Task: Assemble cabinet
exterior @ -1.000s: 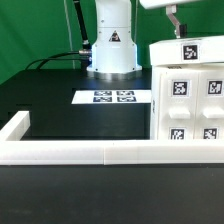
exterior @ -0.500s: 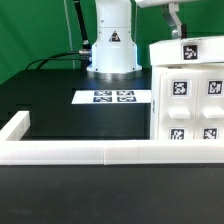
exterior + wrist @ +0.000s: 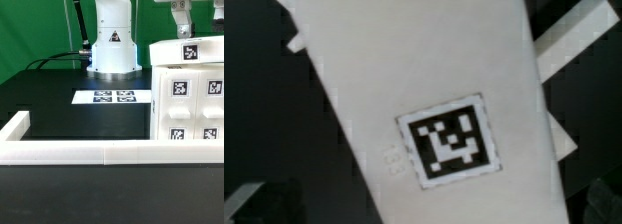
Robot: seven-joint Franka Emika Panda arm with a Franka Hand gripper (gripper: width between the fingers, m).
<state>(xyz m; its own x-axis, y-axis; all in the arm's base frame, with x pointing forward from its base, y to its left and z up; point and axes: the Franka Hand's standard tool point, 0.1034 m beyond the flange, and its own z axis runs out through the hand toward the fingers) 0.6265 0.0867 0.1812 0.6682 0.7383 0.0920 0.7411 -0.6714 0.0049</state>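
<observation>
white boxy cabinet [image 3: 190, 100] with square black-and-white tags fills the frame's right side; pincer [image 3: 182, 30] at upper right spread wide, gripping nothing, just above its top

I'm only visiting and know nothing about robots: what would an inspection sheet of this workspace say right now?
Surface: black table, low white rail frame along its front and the exterior view's left.
Job's things: white cabinet with tagged panels stands at the exterior view's right.
Clutter: nothing seen; only the marker board lies flat mid-table.
Grippers: gripper hangs over the cabinet, open, holding nothing.
Cables: black cables beside the robot base.
Surroundings: green backdrop.
</observation>
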